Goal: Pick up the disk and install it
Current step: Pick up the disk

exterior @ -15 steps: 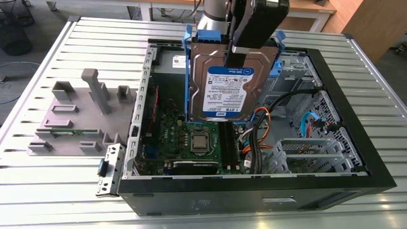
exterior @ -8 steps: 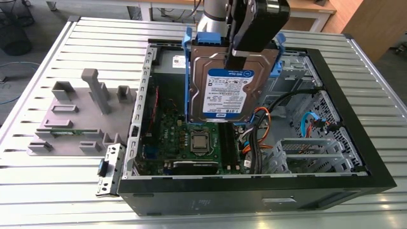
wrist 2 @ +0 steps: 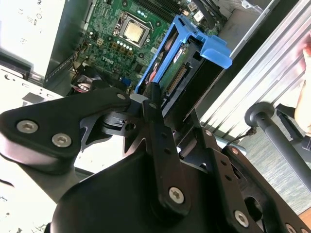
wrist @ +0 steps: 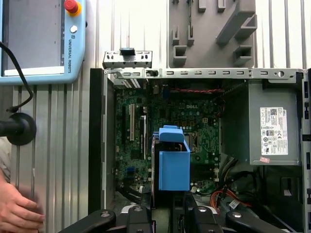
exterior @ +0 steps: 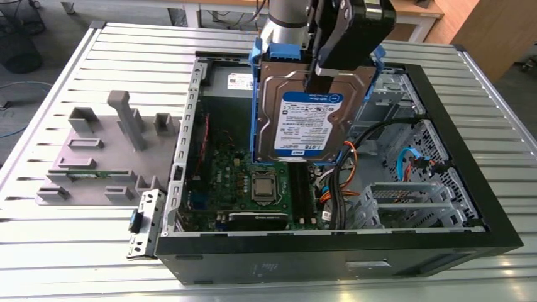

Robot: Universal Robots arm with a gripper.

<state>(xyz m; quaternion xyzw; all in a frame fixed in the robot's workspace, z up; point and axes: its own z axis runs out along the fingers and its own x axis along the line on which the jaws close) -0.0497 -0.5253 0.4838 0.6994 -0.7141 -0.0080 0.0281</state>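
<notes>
The disk point(exterior: 307, 123) is a silver-grey hard drive with a white-and-blue label in a blue plastic carrier frame. It hangs upright above the open computer case point(exterior: 336, 244), over the motherboard point(exterior: 251, 167). My gripper point(exterior: 324, 78) is shut on its upper part, one black finger lying down its labelled face. In the second wrist view the gripper point(wrist 2: 160, 94) clamps the disk point(wrist 2: 192, 51) edge-on, with the blue frame sticking out past the fingers point(wrist 2: 156, 114). The first wrist view looks down the disk point(wrist: 173, 165), held by the gripper point(wrist: 170, 211) above the board.
Inside the case are a processor socket point(exterior: 263, 187), cables point(exterior: 356, 167), a metal drive cage point(exterior: 411, 201) and a grey power supply box point(wrist: 272, 126). A grey fixture plate point(exterior: 100, 151) lies beside the case. A person's hand point(wrist: 17, 211) and a control tablet point(wrist: 43, 39) sit nearby.
</notes>
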